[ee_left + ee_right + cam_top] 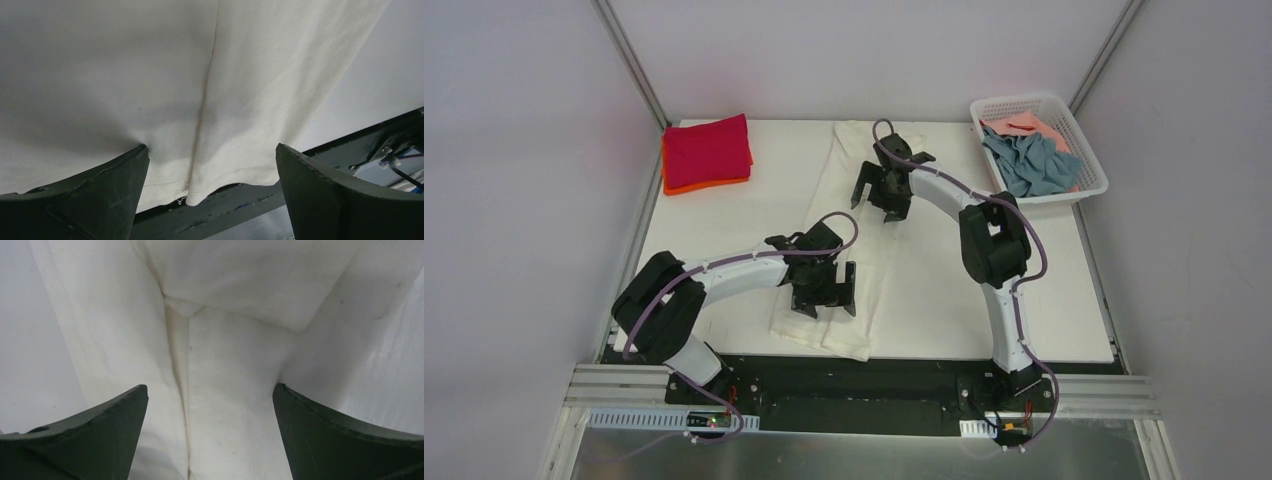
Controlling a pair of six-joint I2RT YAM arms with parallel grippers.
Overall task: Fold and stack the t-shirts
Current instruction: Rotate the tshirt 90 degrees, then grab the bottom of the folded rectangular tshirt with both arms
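A cream-white t-shirt (844, 210) lies folded into a long narrow strip down the middle of the table. My left gripper (826, 300) is open over its near hem end, which fills the left wrist view (150, 75) with a lengthwise fold seam. My right gripper (882, 200) is open over the shirt's far part (235, 390), fingers either side of the seam. A folded crimson red shirt (706, 148) lies on an orange one (706, 186) at the far left. Grey-blue (1029, 162) and salmon pink (1027, 124) shirts lie in the basket.
A white plastic mesh basket (1092, 180) stands at the table's far right corner. The white table (724, 270) ends at a black frame rail (844, 370) near the arm bases. Grey walls close in both sides.
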